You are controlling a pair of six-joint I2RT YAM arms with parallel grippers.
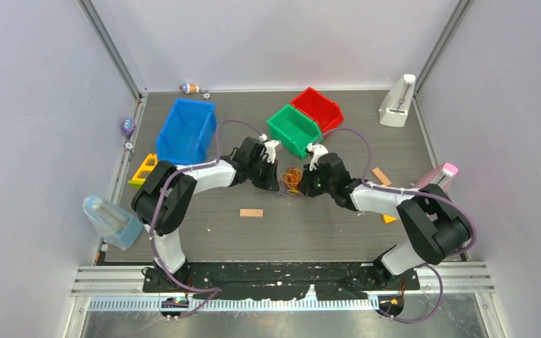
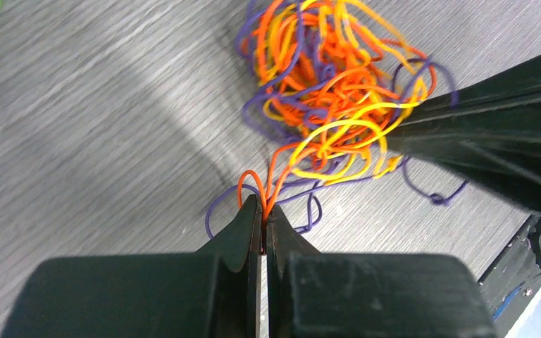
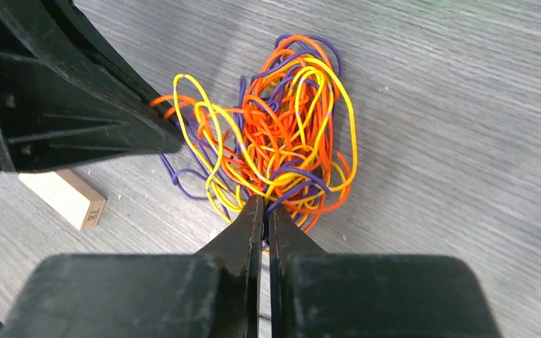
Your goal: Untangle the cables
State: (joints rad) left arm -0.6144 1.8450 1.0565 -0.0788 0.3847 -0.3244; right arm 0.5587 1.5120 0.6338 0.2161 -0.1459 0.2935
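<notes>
A tangled clump of thin orange, yellow and purple cables [image 1: 293,179] lies mid-way across the grey worktop [image 1: 211,229], directly between both hands. The left hand [image 2: 263,211] is clamped on an orange loop at the clump's left edge. The right hand [image 3: 262,208] is pinched on strands at its right edge. Both are equally near. The loops are densely interwoven.

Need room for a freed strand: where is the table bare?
Bare: the near strip between block and arm bases; far right, between red bin and white stand. Crowded: the centre, where left claw and right claw pinch the cables.
</notes>
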